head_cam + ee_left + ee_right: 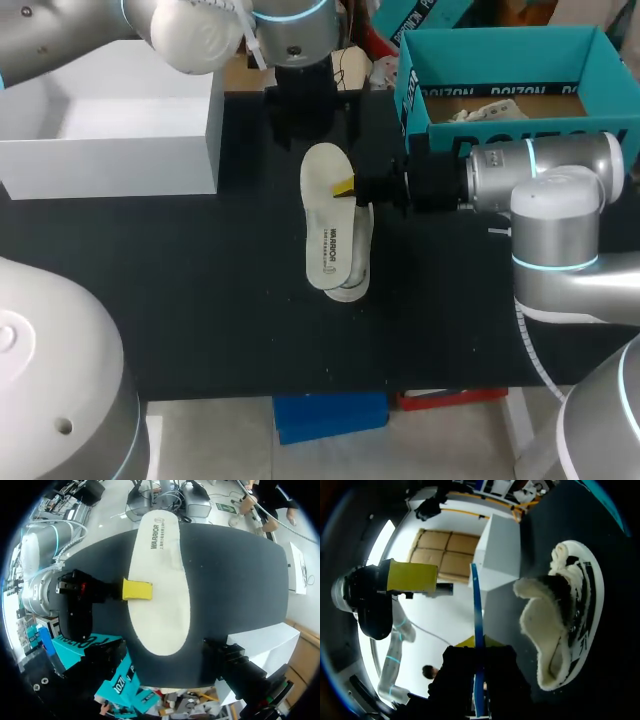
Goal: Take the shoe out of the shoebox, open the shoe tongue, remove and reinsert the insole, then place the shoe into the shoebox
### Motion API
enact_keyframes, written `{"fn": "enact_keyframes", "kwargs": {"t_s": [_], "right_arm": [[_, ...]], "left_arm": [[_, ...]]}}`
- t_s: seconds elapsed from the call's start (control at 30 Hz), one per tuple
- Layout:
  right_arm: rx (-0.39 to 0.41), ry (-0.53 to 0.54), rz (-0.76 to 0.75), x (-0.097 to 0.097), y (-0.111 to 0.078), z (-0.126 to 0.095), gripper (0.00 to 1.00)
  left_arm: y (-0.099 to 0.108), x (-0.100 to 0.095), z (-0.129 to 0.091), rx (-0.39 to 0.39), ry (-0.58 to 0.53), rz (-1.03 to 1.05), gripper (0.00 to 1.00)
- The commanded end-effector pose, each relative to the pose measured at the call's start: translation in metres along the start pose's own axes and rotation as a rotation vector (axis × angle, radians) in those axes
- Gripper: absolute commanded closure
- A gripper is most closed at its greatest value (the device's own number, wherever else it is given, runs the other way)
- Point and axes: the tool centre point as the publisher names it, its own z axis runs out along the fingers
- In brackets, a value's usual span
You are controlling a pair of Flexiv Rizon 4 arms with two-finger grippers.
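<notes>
— What does the head view give you?

— One insole, held level over one white shoe. The shoe peeks out beneath it on the black table, outside the one teal shoebox. One white box stands at the left.

— And the right wrist view?

— There the insole is edge-on, a thin blue line clamped between the fingers of the right gripper. The shoe lies beside it with its fleecy lining showing, which the head view hides.

— The left wrist view?

— It looks straight down on the insole's pale face, with one yellow tip of the right gripper on its edge. The left gripper hangs above, fingers spread wide, gripping nothing.

— Grippers in all?

— Two.
</notes>
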Motion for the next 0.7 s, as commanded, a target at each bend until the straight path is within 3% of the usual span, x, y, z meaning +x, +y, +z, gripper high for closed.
{"fn": "enact_keyframes", "kwargs": {"t_s": [0.03,0.2,0.33,0.7], "right_arm": [[-0.003,0.0,0.0,0.0,0.0,0.001,1.0],[-0.003,0.0,0.0,0.0,0.0,0.001,1.0],[-0.003,0.0,0.0,0.0,0.0,0.001,1.0],[-0.003,0.0,0.0,0.0,0.0,0.001,1.0]], "left_arm": [[0.008,-0.007,0.003,0.003,0.005,0.001,0.0],[0.001,-0.01,0.0,-0.006,0.01,0.002,0.0],[-0.016,-0.011,-0.008,-0.003,0.011,0.002,0.0],[-0.091,-0.018,-0.032,0.003,0.001,0.033,0.0]]}}
